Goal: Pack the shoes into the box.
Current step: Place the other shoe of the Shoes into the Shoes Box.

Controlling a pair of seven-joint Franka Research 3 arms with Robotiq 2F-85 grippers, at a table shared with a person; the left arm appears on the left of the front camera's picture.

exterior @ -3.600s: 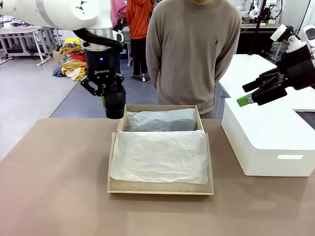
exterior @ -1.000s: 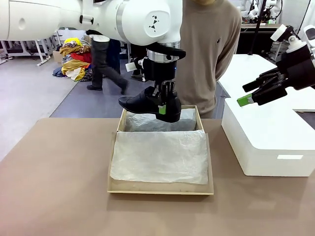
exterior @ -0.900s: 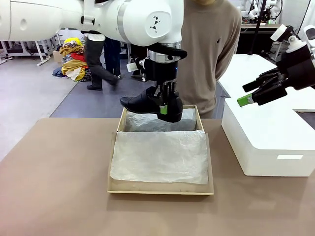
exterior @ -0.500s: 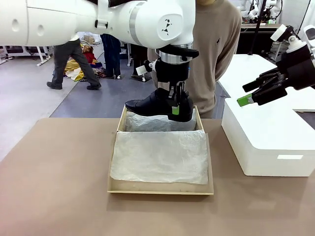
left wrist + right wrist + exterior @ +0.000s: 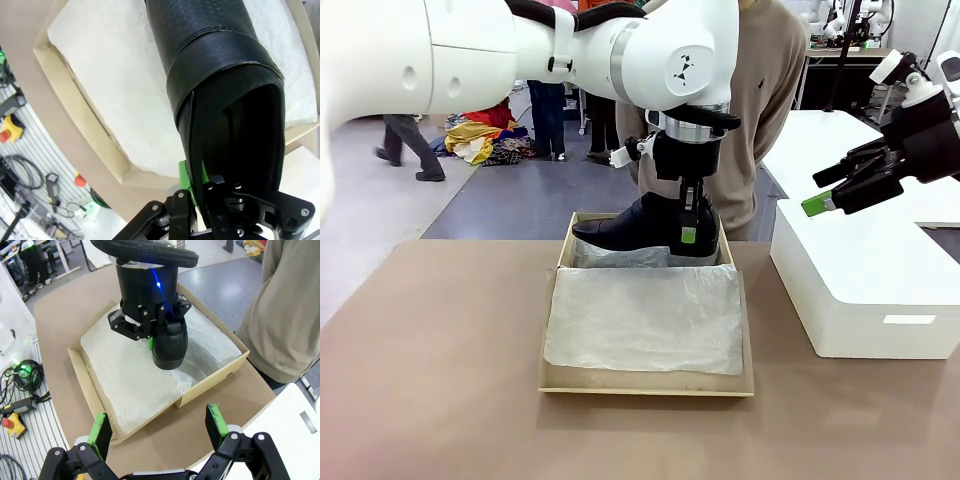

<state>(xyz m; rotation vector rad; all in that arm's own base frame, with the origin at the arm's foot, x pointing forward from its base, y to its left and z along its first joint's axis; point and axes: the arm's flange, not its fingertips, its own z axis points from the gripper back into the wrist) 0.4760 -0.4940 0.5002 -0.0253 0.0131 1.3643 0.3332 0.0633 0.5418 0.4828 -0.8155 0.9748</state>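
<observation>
Over the brown tabletop [image 5: 430,350] the left end effector [image 5: 688,232] clamps a black shoe [image 5: 620,228] by the heel, low over the far half of the box [image 5: 645,385], toe leftward; the right end effector [image 5: 820,192] hangs open, farther off.

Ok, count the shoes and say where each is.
1: the black shoe, in the jaws of the left gripper, over the far end of the box. Another may be hidden.

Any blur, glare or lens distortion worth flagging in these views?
Front view: even light, sharp on the shoe and box. Left wrist view: shoe looms large yet crisp. Right wrist view: wide-angle slant, blue light glowing on the left arm.
</observation>
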